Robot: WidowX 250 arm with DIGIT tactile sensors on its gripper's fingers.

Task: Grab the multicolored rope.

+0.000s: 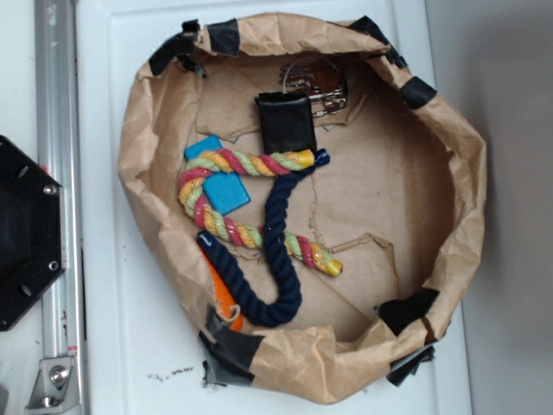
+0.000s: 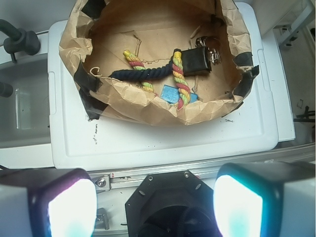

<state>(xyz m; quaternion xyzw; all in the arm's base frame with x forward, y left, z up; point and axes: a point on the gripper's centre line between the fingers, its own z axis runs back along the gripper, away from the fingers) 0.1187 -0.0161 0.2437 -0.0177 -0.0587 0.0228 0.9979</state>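
The multicolored rope [image 1: 242,161] of yellow, pink-red and light green strands lies in a loop inside the brown paper basin [image 1: 449,173], with glossy yellow capped ends at the middle and lower right. It also shows in the wrist view [image 2: 180,79], far ahead. My gripper [image 2: 155,205] shows only in the wrist view. Its two fingers [image 2: 69,205] stand wide apart with nothing between them, above the black robot base [image 2: 170,207], well short of the basin. The gripper is not in the exterior view.
A dark navy rope [image 1: 276,225] crosses over the multicolored rope. One blue block [image 1: 226,194], a black key case [image 1: 285,121] and an orange object [image 1: 220,290] lie in the basin. The paper walls stand high, taped with black. A metal rail [image 1: 56,173] runs along the left.
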